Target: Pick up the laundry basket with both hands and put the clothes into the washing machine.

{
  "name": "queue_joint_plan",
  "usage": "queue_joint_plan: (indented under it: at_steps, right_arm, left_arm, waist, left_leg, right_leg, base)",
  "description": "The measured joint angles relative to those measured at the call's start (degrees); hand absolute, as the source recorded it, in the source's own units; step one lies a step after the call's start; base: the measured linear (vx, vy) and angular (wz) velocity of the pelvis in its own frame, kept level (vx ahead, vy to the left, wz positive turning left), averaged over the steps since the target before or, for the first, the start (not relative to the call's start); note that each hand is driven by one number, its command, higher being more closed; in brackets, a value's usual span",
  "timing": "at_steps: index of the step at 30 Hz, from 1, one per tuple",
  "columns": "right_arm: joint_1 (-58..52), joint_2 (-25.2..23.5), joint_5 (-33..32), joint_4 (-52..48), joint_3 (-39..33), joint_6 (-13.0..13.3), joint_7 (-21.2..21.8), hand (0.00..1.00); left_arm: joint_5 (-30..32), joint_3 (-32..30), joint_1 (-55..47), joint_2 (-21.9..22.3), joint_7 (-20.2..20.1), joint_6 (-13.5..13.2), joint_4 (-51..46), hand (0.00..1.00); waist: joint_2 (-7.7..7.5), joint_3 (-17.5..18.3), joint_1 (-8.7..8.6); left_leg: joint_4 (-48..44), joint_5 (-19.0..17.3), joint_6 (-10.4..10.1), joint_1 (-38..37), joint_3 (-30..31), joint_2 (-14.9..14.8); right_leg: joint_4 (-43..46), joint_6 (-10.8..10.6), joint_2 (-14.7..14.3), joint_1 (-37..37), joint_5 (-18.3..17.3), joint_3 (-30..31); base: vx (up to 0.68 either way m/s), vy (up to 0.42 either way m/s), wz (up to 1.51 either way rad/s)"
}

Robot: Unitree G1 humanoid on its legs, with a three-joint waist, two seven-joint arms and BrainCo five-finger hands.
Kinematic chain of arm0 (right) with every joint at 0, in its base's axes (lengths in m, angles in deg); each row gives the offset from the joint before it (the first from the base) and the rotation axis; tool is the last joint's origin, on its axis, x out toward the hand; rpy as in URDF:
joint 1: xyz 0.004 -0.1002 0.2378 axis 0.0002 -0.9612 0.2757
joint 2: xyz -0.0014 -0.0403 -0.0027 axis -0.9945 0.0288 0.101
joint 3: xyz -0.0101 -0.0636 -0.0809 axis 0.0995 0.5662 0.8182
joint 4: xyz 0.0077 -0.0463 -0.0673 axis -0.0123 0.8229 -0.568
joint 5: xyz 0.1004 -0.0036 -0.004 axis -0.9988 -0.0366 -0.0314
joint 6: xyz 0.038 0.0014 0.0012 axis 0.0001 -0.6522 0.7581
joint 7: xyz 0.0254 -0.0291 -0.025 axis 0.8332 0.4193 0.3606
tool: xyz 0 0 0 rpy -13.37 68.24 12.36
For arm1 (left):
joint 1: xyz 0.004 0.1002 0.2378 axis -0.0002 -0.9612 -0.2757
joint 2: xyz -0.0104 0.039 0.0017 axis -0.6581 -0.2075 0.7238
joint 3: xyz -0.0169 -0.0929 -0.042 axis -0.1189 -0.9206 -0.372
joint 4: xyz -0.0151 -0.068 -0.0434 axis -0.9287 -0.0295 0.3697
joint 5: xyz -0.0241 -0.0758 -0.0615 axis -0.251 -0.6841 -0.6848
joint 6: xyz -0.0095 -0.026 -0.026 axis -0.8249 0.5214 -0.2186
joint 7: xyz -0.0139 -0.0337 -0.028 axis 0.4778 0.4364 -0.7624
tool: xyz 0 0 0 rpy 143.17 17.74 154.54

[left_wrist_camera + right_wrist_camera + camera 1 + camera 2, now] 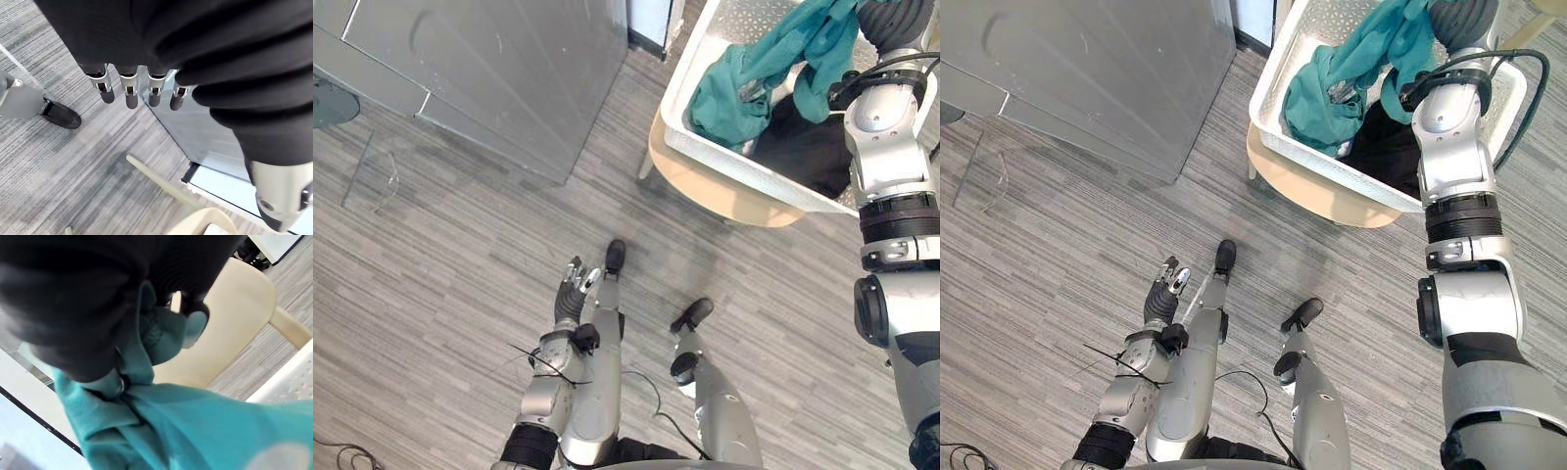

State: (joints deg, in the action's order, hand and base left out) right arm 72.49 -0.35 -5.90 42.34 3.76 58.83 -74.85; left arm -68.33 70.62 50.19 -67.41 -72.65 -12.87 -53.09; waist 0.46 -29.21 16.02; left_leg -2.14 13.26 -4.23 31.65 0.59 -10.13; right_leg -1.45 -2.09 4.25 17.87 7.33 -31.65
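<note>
Your right hand (1464, 18) is at the upper right of the frame, over the white perforated plastic laundry basket (688, 69). Its wrist view shows it clenched round a bunch of the teal fabric garment (744, 83), with cloth gathered tight against the palm. That grip looks firm from here.

The rest of the teal cloth trails down into the basket beside the crumpled black garment (808, 147). I'd say lift straight up until the tail hangs free of the rim, and go slowly. The basket sits on the round beige stool (724, 191), and a snagged hem could tip it or drag it off. Check that the black piece isn't riding up with the teal one.

Once it's clear, swing toward the big grey metal-fronted cabinet (509, 69) at the upper left, which I take to be the washer. Its opening isn't clear from here.

Your left hand (573, 294) is at lower centre-left, low over the grey wood-grain floor (431, 294). Its fingers (128, 93) hang straight and loose, holding nothing. You could bring it up to steady the basket rim.
</note>
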Motion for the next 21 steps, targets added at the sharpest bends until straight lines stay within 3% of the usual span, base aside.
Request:
queue_joint_plan:
  at_steps: [5, 12, 16, 21]
  right_arm:
    - [-3.57, -0.78, 0.57, -8.61, -0.12, 0.28, -0.2, 1.0]
    - [-3.7, -0.83, 0.54, -17.25, -0.31, 2.34, 1.04, 1.0]
    - [-3.61, -0.83, -0.35, -22.08, -0.11, 3.68, 3.2, 1.0]
    - [-3.39, -1.0, -2.15, -26.48, 0.56, 4.99, 5.68, 1.0]
  left_arm:
    - [6.06, -0.16, 3.82, -1.64, 1.57, -0.06, -7.46, 0.0]
    - [12.77, -3.75, 10.4, -4.01, 4.74, -0.73, -17.05, 0.0]
    - [18.07, -4.03, 15.61, -6.76, 5.91, -0.83, -17.83, 0.0]
    - [23.64, -2.91, 21.69, -10.93, 5.98, -0.56, -18.11, 0.0]
  waist:
    - [-0.17, 0.05, -2.65]
    - [-0.53, 0.2, -4.69]
    - [-0.97, 0.43, -5.6]
    - [-4.04, 2.46, -7.01]
  left_leg:
    - [0.24, 0.08, 0.08, -2.87, -1.01, 0.09]
    - [1.43, 0.03, 0.07, -7.54, -3.87, -0.06]
    - [2.31, 0.04, 0.07, -10.45, -5.41, -0.03]
    - [4.32, 0.05, 0.05, -12.86, -7.3, 0.1]
  right_leg:
    - [-0.32, -0.01, 0.04, -2.55, 0.01, 0.43]
    - [0.29, -0.03, 0.09, -4.62, 0.02, 2.69]
    - [0.7, -0.07, 0.5, -6.24, 0.0, 3.69]
    - [0.88, -0.28, 0.9, -6.58, -0.15, 5.21]
  base:
    - [0.08, 0.035, -0.02]
    - [0.03, 0.032, -0.16]
    - [0.01, 0.013, -0.13]
    - [0.0, -0.007, -0.14]
